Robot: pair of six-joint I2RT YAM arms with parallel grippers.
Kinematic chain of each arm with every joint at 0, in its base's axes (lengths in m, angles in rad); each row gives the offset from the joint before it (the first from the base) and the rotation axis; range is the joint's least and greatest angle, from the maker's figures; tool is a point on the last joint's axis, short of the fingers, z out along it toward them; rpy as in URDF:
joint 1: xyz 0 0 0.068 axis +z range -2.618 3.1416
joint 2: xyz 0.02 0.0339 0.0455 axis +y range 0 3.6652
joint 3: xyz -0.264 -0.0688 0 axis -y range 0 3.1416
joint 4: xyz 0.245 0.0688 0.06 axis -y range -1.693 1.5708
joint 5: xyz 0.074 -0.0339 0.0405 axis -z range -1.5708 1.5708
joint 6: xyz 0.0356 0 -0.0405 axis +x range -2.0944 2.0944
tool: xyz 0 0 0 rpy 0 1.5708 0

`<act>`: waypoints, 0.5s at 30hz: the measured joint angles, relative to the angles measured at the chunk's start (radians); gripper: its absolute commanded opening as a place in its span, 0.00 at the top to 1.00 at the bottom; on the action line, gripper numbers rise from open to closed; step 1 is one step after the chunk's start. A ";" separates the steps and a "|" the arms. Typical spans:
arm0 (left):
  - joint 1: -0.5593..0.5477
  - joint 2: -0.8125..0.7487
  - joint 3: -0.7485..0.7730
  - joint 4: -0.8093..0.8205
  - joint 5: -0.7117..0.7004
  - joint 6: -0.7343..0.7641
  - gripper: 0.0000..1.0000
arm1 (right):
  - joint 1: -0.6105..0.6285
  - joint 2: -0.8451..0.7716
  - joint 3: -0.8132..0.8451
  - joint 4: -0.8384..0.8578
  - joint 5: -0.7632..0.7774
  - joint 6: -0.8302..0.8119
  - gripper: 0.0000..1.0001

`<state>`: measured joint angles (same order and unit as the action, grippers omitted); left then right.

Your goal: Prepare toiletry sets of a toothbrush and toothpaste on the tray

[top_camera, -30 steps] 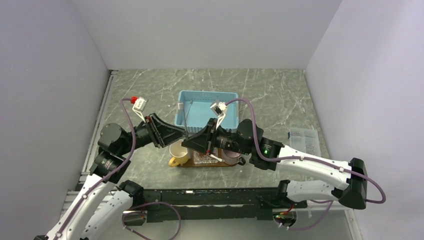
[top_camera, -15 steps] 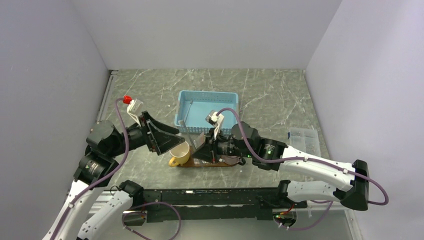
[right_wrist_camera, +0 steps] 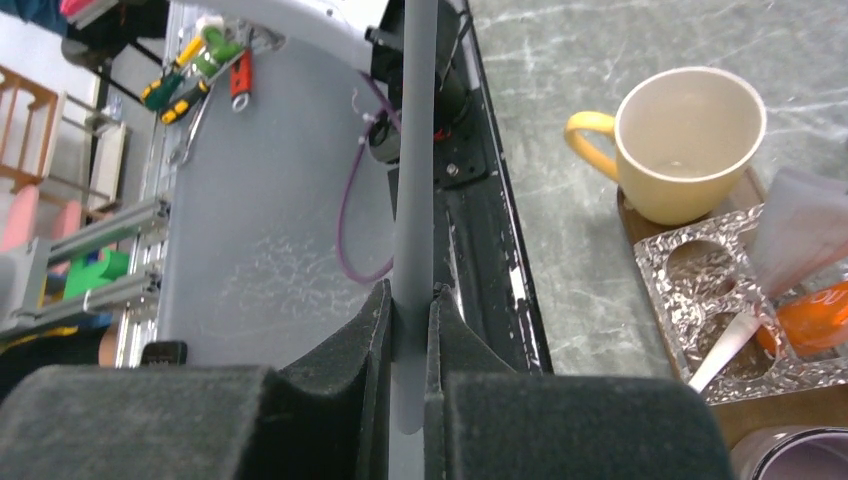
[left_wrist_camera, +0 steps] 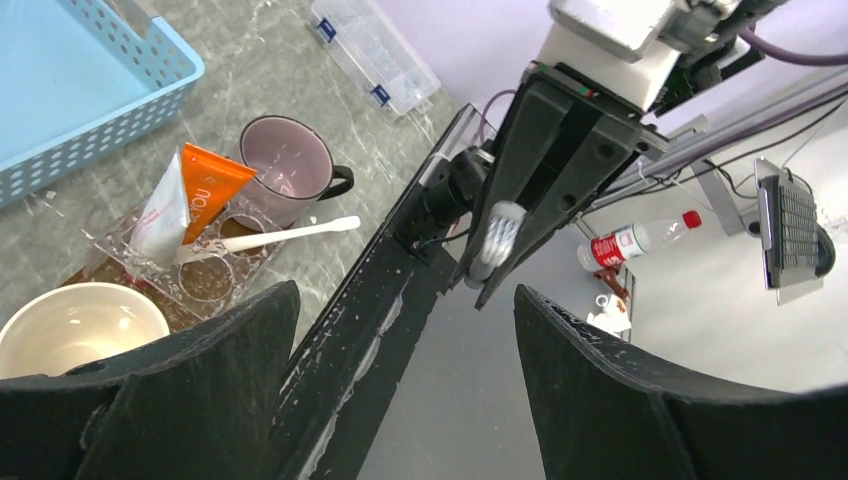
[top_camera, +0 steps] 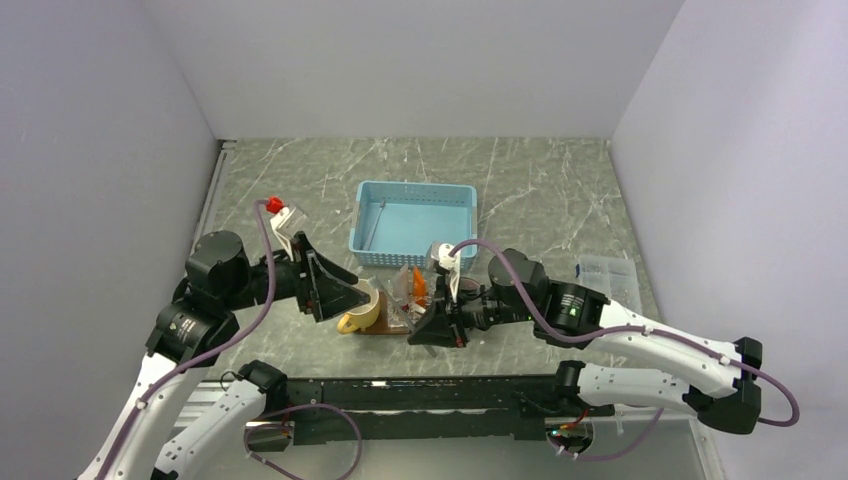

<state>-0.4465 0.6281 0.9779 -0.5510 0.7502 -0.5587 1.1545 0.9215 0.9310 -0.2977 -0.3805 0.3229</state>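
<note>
Glossy toothpaste (left_wrist_camera: 205,192), perhaps wooden tray (right_wrist_camera: 768,414)

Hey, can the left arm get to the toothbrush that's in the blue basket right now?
Probably yes: the left gripper is open and empty, nothing covers the toothbrush in the open basket, and the right gripper sits by the tray, off that path.

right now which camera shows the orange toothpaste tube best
The left wrist view: the orange toothpaste tube stands leaning in the clear holder, its lettering visible. The top view shows only a small orange sliver; the right wrist view catches just an orange piece at its right edge.
</note>
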 measured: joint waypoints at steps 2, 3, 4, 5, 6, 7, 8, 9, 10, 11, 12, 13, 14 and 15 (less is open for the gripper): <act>0.000 -0.001 0.000 -0.007 0.024 0.008 0.16 | 0.000 0.012 0.004 -0.037 -0.027 -0.021 1.00; 0.000 -0.002 0.000 -0.008 0.036 0.010 0.16 | 0.000 0.020 0.006 -0.051 -0.035 -0.029 1.00; 0.000 -0.004 0.000 -0.007 0.051 0.015 0.16 | 0.000 0.032 0.011 -0.072 -0.046 -0.039 1.00; 0.000 -0.006 0.000 -0.007 0.067 0.017 0.16 | 0.000 0.042 0.014 -0.086 -0.051 -0.045 1.00; 0.000 -0.010 0.000 -0.007 0.082 0.019 0.16 | 0.000 0.053 0.018 -0.102 -0.058 -0.053 1.00; 0.000 -0.015 0.000 -0.007 0.099 0.021 0.16 | 0.000 0.061 0.022 -0.114 -0.068 -0.060 1.00; 0.000 -0.018 0.000 -0.008 0.117 0.024 0.16 | -0.001 0.066 0.024 -0.124 -0.076 -0.068 1.00; 0.000 -0.021 0.000 -0.008 0.128 0.028 0.16 | -0.001 0.070 0.026 -0.130 -0.080 -0.073 1.00; 0.000 -0.021 0.000 -0.012 0.140 0.037 0.16 | -0.001 0.072 0.029 -0.135 -0.087 -0.079 1.00; 0.000 -0.021 0.000 -0.020 0.149 0.047 0.16 | -0.001 0.075 0.034 -0.141 -0.099 -0.085 1.00; 0.000 -0.021 0.000 -0.029 0.155 0.053 0.16 | -0.001 0.077 0.039 -0.143 -0.109 -0.090 1.00; 0.000 -0.020 0.000 -0.039 0.163 0.060 0.16 | -0.001 0.079 0.042 -0.143 -0.120 -0.094 1.00; 0.000 -0.018 -0.001 -0.045 0.170 0.064 0.16 | -0.001 0.082 0.045 -0.144 -0.129 -0.098 1.00; 0.000 -0.018 -0.002 -0.045 0.177 0.067 0.17 | -0.001 0.088 0.050 -0.145 -0.138 -0.102 1.00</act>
<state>-0.4465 0.6106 0.9760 -0.5964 0.9272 -0.4915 1.1538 1.0092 0.9806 -0.4427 -0.5190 0.2211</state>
